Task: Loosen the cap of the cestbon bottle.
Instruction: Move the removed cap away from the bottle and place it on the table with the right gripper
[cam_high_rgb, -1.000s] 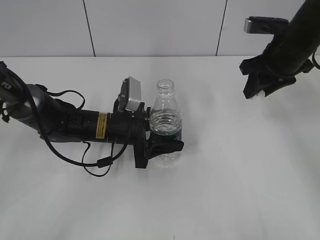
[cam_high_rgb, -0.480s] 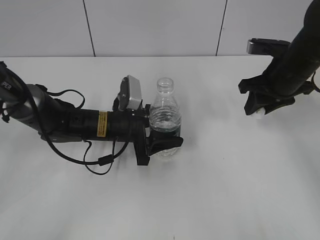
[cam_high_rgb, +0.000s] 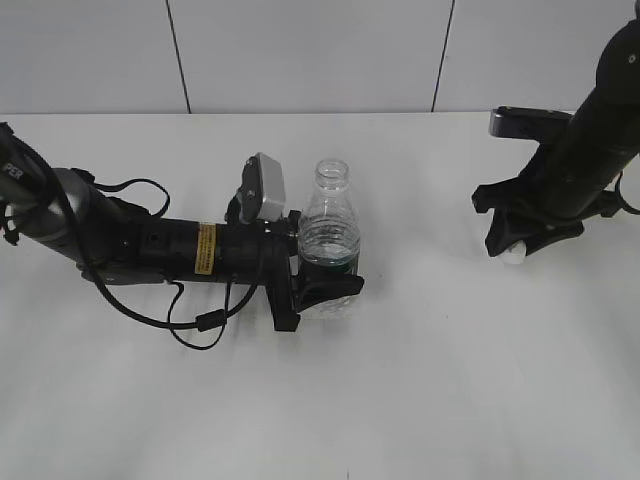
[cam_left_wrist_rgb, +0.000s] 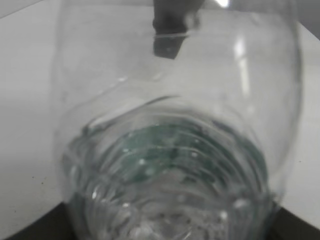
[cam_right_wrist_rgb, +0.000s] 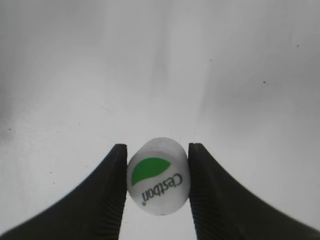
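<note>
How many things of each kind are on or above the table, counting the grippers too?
Bottle: 1
Cap: 1
Grippers, left and right: 2
Total: 4

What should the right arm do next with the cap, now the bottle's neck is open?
Probably ease the right end effector down a touch and open it. It is pinching the cap between its fingers low over the table, far right of the cestbon bottle, which the left end effector clamps upright and uncapped. The cap is off, so it only needs setting down.
</note>
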